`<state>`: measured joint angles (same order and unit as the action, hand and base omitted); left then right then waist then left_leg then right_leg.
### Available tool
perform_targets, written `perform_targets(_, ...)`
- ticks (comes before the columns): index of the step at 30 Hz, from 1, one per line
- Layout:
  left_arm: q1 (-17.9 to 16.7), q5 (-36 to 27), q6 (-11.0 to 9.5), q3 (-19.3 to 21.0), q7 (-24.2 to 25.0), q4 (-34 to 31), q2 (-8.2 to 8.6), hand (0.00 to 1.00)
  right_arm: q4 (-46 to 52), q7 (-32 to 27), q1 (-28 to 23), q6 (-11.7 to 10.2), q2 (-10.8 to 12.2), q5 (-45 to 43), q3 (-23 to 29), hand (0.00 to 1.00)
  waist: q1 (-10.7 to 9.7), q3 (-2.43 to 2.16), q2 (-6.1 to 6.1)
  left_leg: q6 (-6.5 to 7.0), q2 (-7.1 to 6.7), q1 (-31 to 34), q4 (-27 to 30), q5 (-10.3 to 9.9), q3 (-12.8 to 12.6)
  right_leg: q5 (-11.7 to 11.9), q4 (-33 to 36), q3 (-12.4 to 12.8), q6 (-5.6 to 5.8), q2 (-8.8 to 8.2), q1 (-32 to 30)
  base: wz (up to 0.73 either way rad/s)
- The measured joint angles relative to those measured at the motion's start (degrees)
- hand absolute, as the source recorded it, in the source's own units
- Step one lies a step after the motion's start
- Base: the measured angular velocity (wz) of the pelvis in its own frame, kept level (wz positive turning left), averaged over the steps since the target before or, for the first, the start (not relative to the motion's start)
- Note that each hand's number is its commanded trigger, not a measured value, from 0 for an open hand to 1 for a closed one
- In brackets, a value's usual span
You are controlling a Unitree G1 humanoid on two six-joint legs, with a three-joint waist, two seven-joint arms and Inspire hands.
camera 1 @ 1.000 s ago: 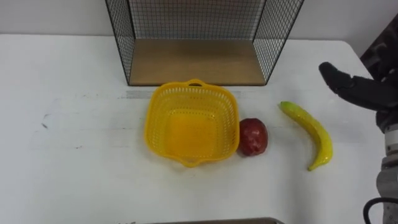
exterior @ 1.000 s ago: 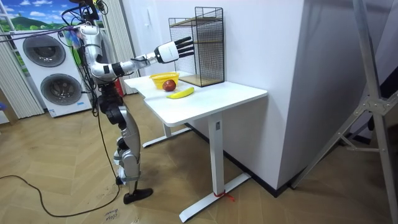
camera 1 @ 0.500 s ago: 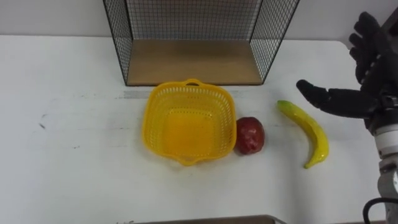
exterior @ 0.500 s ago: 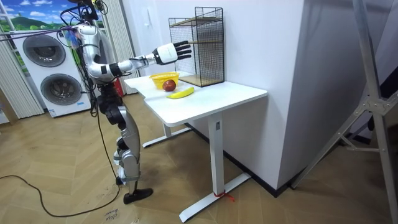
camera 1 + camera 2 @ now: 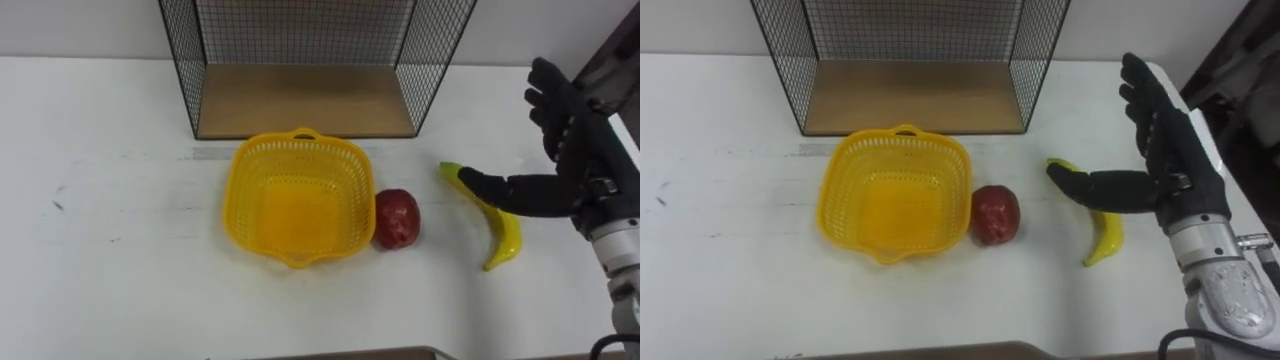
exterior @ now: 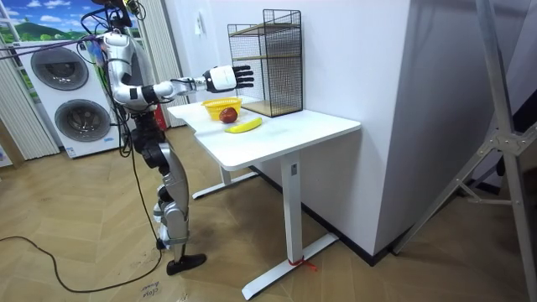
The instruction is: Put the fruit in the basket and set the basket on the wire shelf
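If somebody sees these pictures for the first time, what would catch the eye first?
The bright yellow basket stands empty in the middle of the white table, in front of the black wire shelf. A red apple lies close beside its right side. Further right, the robot's black right hand is spread open over the banana.

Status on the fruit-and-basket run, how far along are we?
Done: nothing yet. The basket sits empty on the table in front of the wire shelf, with the apple by its right rim and the banana further right. In hand: the right hand hovers open over the banana, thumb across it, not closed round it. Left: both fruits into the basket, then the basket onto the shelf.
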<state>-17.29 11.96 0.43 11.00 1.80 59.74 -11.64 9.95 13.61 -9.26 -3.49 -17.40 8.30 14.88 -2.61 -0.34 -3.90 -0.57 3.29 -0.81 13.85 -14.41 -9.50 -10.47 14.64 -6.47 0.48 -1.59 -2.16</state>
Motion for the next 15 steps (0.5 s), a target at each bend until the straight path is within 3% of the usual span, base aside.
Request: perform_targets(15, 1.17, 0.03, 0.0, -0.74, -0.01, 0.04, -0.6, 0.0, -0.02, 6.21, -1.44, 2.2, 0.0, -5.31, -0.38, 0.0, 0.25, 0.51, -0.81, 0.0, -0.03, 0.13, -0.18, -0.01, -0.04, 0.21, 0.09, 0.39, -0.02, 0.1, -0.52, 0.0)
